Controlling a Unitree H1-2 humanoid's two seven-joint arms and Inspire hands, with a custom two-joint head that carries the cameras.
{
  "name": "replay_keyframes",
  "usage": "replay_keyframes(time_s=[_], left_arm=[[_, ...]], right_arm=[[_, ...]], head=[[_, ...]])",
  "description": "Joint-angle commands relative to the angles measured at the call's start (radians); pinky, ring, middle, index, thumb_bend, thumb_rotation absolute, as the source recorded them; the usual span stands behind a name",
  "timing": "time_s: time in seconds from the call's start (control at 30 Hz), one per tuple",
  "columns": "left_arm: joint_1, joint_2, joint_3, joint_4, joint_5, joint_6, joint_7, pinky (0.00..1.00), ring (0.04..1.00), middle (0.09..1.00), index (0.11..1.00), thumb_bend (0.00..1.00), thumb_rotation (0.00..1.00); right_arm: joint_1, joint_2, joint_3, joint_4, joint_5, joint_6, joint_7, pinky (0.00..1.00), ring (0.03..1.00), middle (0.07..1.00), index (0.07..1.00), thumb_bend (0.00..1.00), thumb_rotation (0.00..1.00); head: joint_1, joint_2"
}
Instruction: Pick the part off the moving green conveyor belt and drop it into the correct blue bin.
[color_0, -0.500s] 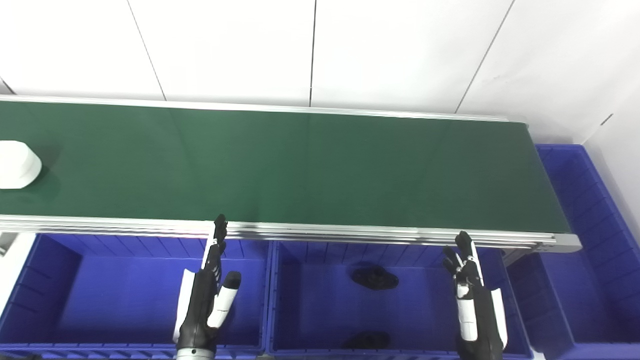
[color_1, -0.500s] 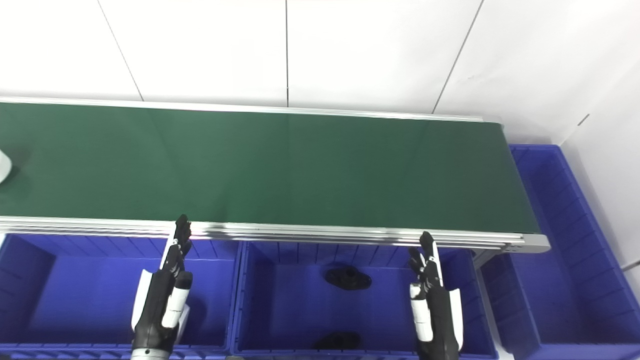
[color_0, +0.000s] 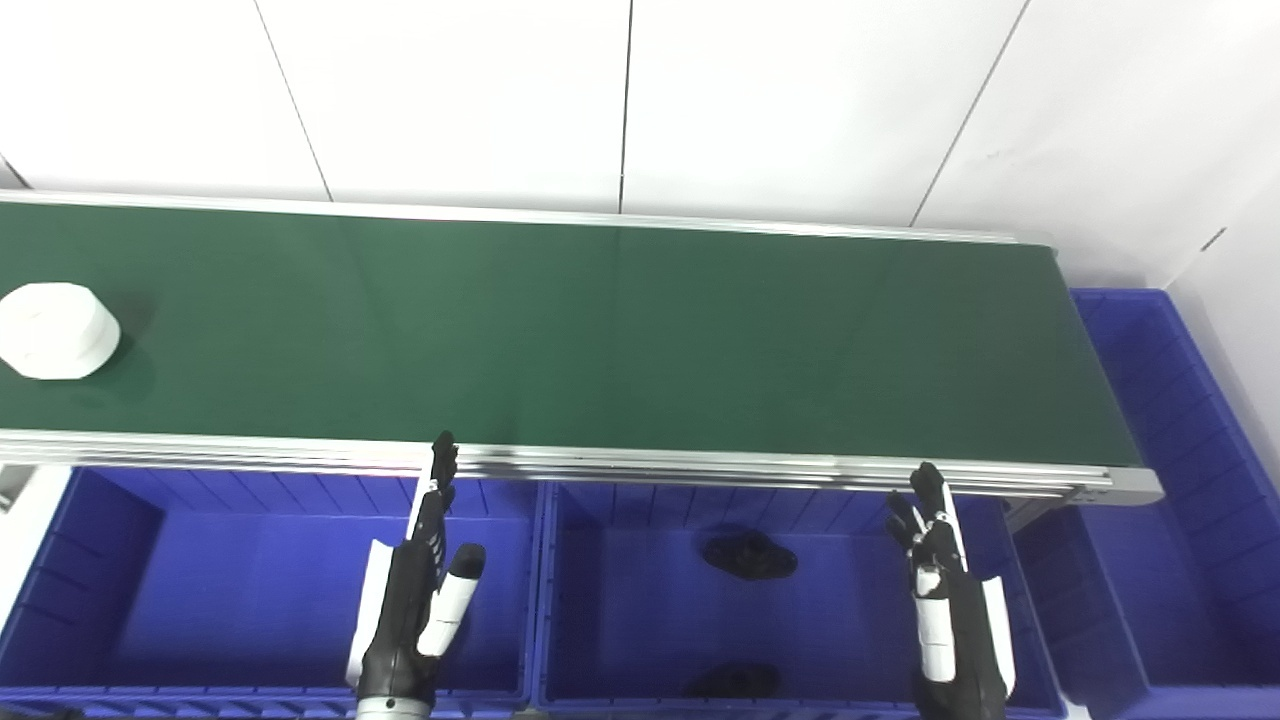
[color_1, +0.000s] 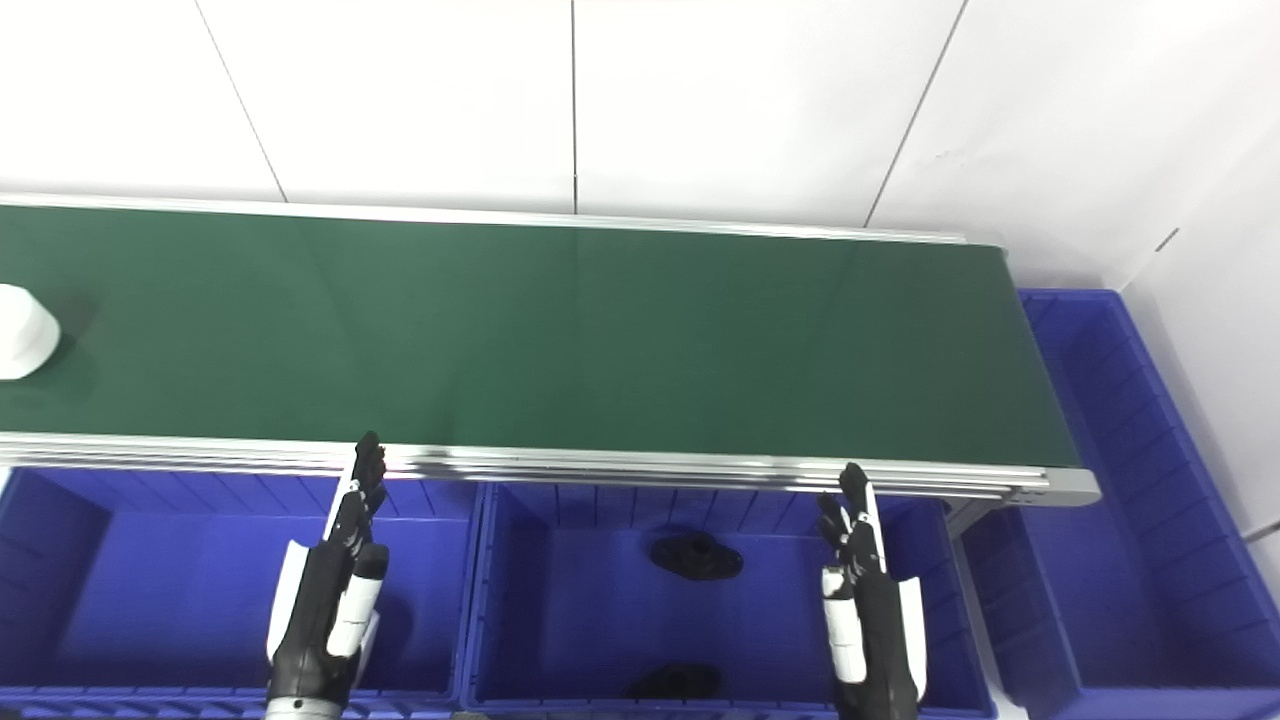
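A white, round-cornered part (color_0: 58, 330) lies on the green conveyor belt (color_0: 600, 340) at its far left end. My left hand (color_0: 415, 600) hovers open over the left blue bin (color_0: 90, 590), fingers pointing up toward the belt's near rail. Far to the right, my right hand (color_0: 950, 600) is open too, above the right edge of the middle blue bin (color_0: 620, 600). Neither hand holds anything, and both are well away from the part.
Two black parts (color_0: 750, 556) (color_0: 733, 682) lie in the middle bin. A third blue bin (color_0: 1180, 480) stands past the belt's right end. The belt's aluminium rail (color_0: 700, 465) runs just beyond my fingertips. White wall panels stand behind.
The white part has ridden the belt to the right and is now fully in view. Both hands have stayed almost where they were.
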Motion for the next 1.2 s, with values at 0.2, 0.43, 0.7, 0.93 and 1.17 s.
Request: replay_keyframes(time_s=[0.2,0.43,0.7,0.93,1.17], left_arm=[[-0.001,-0.005,-0.009,-0.031,0.007,-0.018,0.001,1.00,1.000,1.000,1.000,0.71,1.00],[-0.001,-0.004,-0.010,-0.033,0.002,-0.021,-0.002,1.00,1.000,1.000,1.000,0.70,1.00],[0.001,-0.017,-0.024,-0.015,0.020,-0.023,0.006,1.00,1.000,1.000,1.000,0.74,1.00],[-0.001,-0.038,-0.042,0.013,0.041,-0.046,0.024,1.00,1.000,1.000,1.000,0.72,1.00],[-0.014,-0.071,-0.063,0.061,0.069,-0.078,0.049,0.96,0.997,1.000,0.976,0.70,0.95]], right_arm=[[0.001,-0.003,-0.005,-0.027,0.007,-0.002,0.000,0.92,0.938,0.986,1.000,0.82,0.99],[0.002,-0.005,-0.005,-0.028,0.001,-0.002,-0.001,0.92,0.937,0.983,1.000,0.82,0.99],[0.000,-0.026,-0.012,-0.009,0.029,-0.029,0.012,0.93,0.939,0.993,1.000,0.80,1.00],[-0.007,-0.058,-0.024,0.016,0.069,-0.036,0.024,0.97,0.957,0.999,1.000,0.79,1.00],[-0.024,-0.096,-0.041,0.066,0.150,-0.057,0.058,1.00,0.963,1.000,1.000,0.75,1.00]], head=[[-0.001,0.000],[0.001,-0.001],[0.096,-0.030],[0.202,-0.060],[0.322,-0.104]])
